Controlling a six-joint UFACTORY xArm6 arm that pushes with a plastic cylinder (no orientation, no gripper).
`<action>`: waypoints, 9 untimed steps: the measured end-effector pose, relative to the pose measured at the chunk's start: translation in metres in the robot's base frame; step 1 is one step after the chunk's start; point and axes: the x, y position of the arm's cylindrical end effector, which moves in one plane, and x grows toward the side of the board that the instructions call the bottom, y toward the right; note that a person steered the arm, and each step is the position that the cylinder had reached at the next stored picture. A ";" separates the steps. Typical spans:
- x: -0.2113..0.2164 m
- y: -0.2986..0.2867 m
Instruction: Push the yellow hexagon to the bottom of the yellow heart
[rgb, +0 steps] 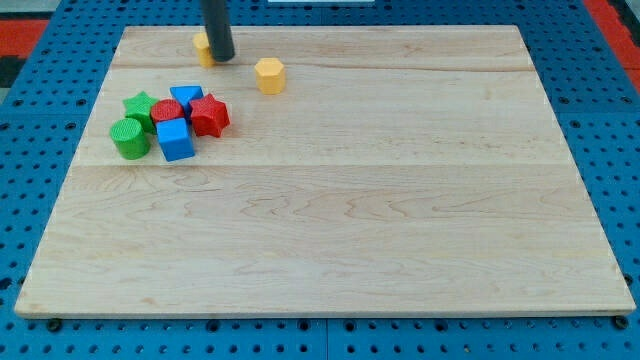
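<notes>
Approach is the step in hand: my tip (221, 58) (a bare rod, nothing to open or close) hides part of the yellow heart (203, 46), while the yellow hexagon (270, 75) sits near, toward the view's right, needing a push from its right toward the view's left to land below the heart.

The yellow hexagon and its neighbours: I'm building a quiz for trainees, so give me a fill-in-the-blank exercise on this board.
1. My tip partly hides a block whose colour is ____.
2. The yellow hexagon lies to the view's ____ of my tip.
3. In the cluster, the cylinder is coloured ____.
4. The star at the cluster's right end is ____.

Missing words: yellow; right; green; red.
</notes>
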 end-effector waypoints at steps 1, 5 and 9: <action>-0.018 -0.035; 0.009 0.275; 0.080 0.202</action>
